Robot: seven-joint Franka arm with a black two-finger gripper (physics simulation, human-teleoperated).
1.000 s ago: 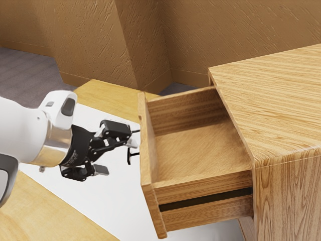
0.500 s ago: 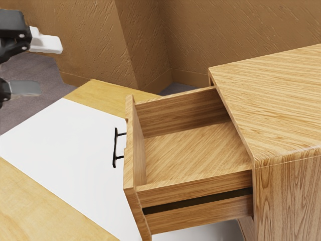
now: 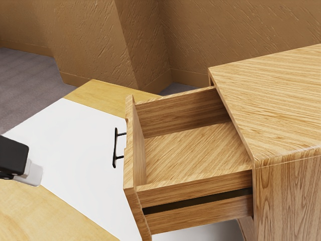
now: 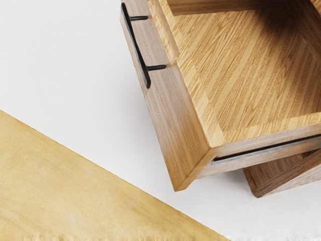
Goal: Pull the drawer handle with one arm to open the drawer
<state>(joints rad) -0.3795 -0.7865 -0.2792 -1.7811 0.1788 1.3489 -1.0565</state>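
Brown walls back the white worktop (image 3: 70, 145), where the drawer (image 3: 190, 150) stands just as far out of its cabinet (image 3: 281, 110) as a second ago, handle (image 3: 116, 148) released, hand (image 3: 22, 168) withdrawn well apart, whether apart or together I cannot tell: the pull looks done.

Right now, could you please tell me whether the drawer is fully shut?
No, the drawer stands pulled well out of the cabinet, its inner floor exposed.
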